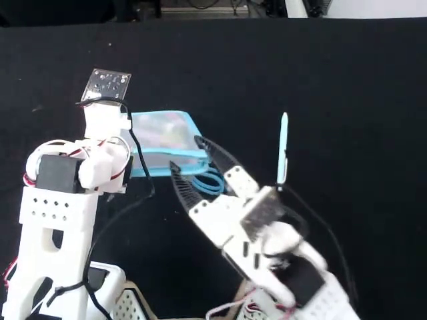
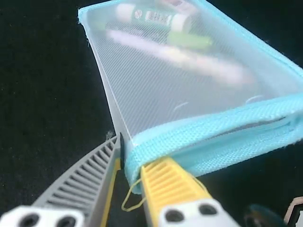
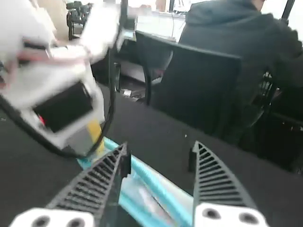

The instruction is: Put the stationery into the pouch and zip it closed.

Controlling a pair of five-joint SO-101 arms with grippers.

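A light blue mesh pouch hangs above the black table, left of centre. Through its mesh I see a glue stick and several pens inside. My left gripper is shut on the pouch's corner by the zipper edge. Above the pouch's near right corner my right gripper hangs open, its black fingers spread over the blue zipper band. A light blue pen lies on the table to the right, apart from both grippers.
A blue cord loop lies by the pouch's near edge, under the right gripper. The left arm's white body stands close beside the right gripper. The black tabletop stretches far to the right and back.
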